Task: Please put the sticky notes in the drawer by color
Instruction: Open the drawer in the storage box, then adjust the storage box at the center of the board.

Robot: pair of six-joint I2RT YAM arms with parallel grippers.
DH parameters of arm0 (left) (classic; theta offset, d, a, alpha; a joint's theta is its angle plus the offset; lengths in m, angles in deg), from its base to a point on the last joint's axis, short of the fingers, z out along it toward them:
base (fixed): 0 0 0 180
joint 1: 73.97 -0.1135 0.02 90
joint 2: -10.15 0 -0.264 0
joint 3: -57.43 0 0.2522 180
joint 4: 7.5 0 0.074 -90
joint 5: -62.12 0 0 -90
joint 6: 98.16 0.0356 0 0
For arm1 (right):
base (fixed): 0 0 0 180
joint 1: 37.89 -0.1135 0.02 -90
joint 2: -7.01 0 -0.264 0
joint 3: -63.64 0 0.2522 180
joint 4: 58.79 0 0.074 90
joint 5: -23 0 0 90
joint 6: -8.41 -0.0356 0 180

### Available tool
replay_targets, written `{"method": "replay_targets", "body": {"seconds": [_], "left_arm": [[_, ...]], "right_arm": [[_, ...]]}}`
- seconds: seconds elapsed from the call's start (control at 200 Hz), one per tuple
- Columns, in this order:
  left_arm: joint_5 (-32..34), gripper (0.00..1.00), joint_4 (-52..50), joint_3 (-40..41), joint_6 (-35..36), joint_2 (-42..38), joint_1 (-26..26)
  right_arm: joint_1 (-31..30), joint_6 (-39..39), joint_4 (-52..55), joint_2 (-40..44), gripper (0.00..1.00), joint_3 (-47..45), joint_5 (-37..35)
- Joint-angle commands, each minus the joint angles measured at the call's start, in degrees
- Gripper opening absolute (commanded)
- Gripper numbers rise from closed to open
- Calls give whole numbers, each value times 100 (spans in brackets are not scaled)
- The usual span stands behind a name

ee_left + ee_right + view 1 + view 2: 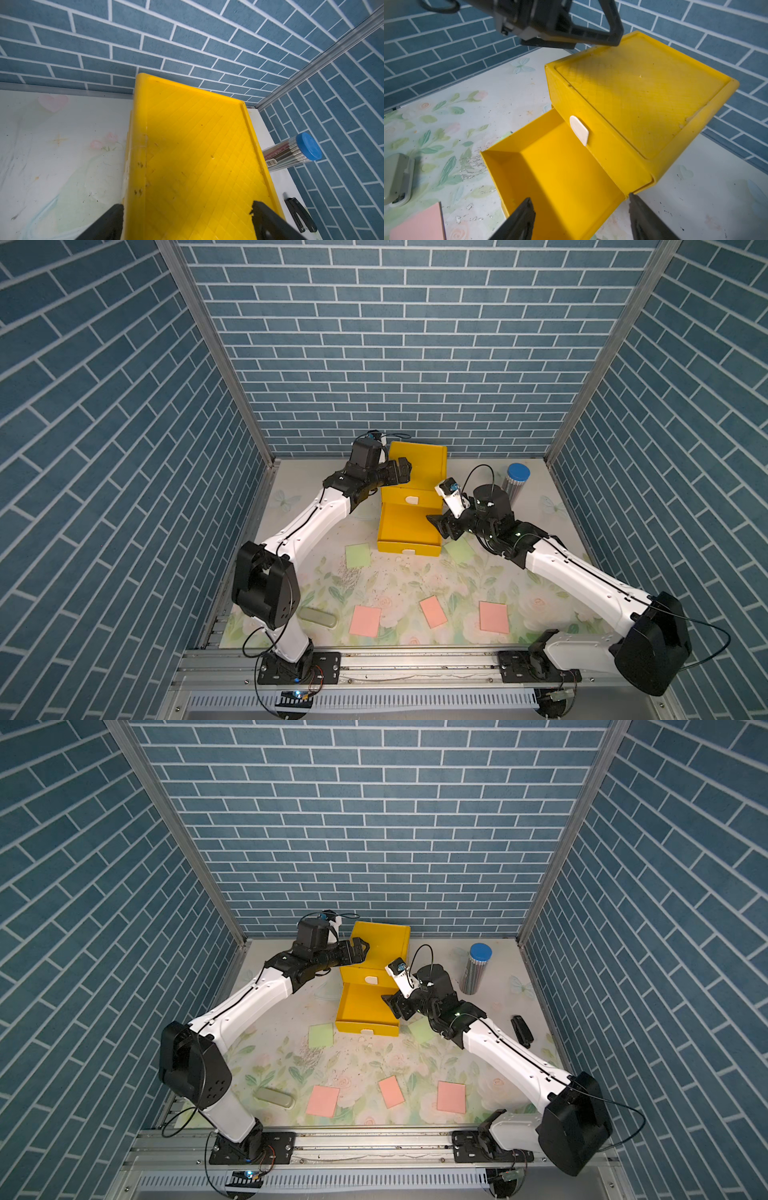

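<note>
The yellow drawer cabinet stands at the back with its lowest drawer pulled out; I cannot make out any note inside. My left gripper hovers open above the cabinet top, holding nothing. My right gripper is open over the drawer's right corner, empty. On the mat lie two green sticky notes, the right one partly under my right arm. Three pink notes lie near the front.
A blue-capped grey cylinder stands right of the cabinet. A grey-green oblong case lies at the front left. A black clip-like tool rests at the right side. Brick-patterned walls close three sides.
</note>
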Motion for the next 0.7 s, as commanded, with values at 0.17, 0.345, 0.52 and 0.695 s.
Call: {"method": "replay_targets", "body": {"seconds": [0.17,0.345,0.52,0.695], "left_arm": [[192,100,35,290,24,-348,15],[326,100,-31,507,65,-661,8],[522,100,-87,769,107,-1020,12],[707,100,-320,869,200,-1297,-21]], "right_arm": [[370,-413,-189,-517,74,292,-12],[513,-231,-236,-853,74,604,0],[528,-358,-63,-721,68,497,460],[528,-913,600,253,73,287,-50]]}}
